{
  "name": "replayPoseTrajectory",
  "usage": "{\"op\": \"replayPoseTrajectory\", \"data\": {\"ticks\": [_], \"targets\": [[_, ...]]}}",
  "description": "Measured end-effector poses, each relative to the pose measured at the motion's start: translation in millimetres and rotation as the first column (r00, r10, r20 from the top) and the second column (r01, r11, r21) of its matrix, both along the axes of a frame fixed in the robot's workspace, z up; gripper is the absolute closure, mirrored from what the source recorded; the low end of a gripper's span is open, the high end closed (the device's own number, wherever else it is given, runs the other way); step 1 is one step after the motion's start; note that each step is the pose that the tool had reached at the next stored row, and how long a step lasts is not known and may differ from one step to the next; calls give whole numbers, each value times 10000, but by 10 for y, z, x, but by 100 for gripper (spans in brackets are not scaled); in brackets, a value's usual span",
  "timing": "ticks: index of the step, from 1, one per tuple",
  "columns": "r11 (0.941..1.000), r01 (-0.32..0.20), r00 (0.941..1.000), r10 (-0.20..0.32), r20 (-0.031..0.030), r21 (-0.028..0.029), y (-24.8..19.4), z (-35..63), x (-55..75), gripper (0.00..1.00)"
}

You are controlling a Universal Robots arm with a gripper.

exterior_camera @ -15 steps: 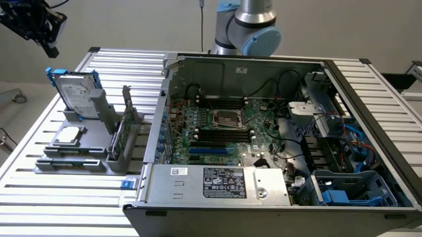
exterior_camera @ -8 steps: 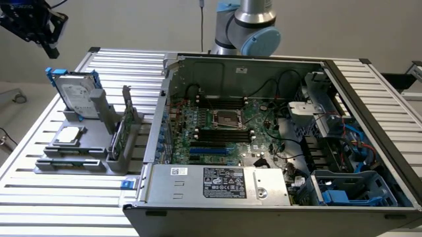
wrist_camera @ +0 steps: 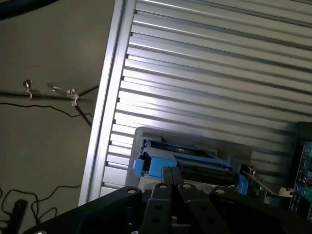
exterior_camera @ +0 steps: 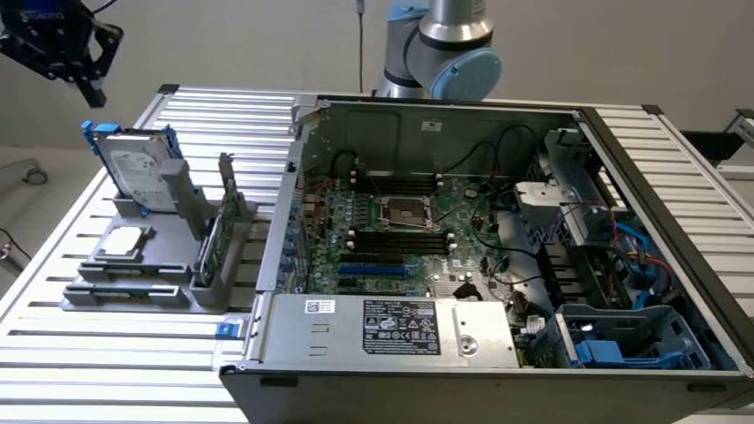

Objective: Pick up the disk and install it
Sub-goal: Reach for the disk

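Note:
The disk (exterior_camera: 136,172) stands upright in a grey holder (exterior_camera: 130,287) on the slatted table, at the exterior view's left. It is silver-grey with a white label and blue rails along its sides. My gripper (exterior_camera: 91,93) hangs in the air above and a little to the left of the disk, clear of it. In the wrist view the gripper (wrist_camera: 174,179) has its two fingers shut together with nothing between them, and the disk (wrist_camera: 187,158) lies just beyond the fingertips, showing its blue rails.
The holder also carries a small silver square chip (exterior_camera: 124,243) and a thin green card (exterior_camera: 224,221). An open computer case (exterior_camera: 471,221) lies to the right, with blue drive bays (exterior_camera: 619,349) at its near right corner. The arm's base (exterior_camera: 442,53) stands behind it. Cables (wrist_camera: 48,95) run over the floor beside the table edge.

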State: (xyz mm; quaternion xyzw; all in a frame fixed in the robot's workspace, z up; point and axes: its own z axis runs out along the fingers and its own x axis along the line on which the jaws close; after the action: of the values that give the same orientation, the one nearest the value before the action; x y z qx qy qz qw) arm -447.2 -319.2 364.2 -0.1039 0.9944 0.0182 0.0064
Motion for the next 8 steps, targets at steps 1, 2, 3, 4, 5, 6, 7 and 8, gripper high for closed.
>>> {"op": "replayPoseTrajectory", "data": {"ticks": [1, 2, 3, 4, 5, 6, 7, 8], "targets": [[9998, -181, 9998, 181, 0, 0, 0, -6, 0, 89], [9993, -377, 9993, 377, 0, 0, 0, -13, 0, 89], [9985, -555, 9985, 555, 0, 0, 0, -19, 0, 89], [9973, -737, 9973, 737, 1, 0, 0, -26, 0, 89], [9958, -914, 9958, 914, 1, 0, 0, -33, 0, 89], [9940, -1094, 9940, 1094, 0, 0, 0, -38, 0, 89], [9919, -1272, 9919, 1272, 0, 0, 0, -45, 0, 89], [9894, -1450, 9894, 1450, 0, 0, 0, -51, 0, 89]]}}
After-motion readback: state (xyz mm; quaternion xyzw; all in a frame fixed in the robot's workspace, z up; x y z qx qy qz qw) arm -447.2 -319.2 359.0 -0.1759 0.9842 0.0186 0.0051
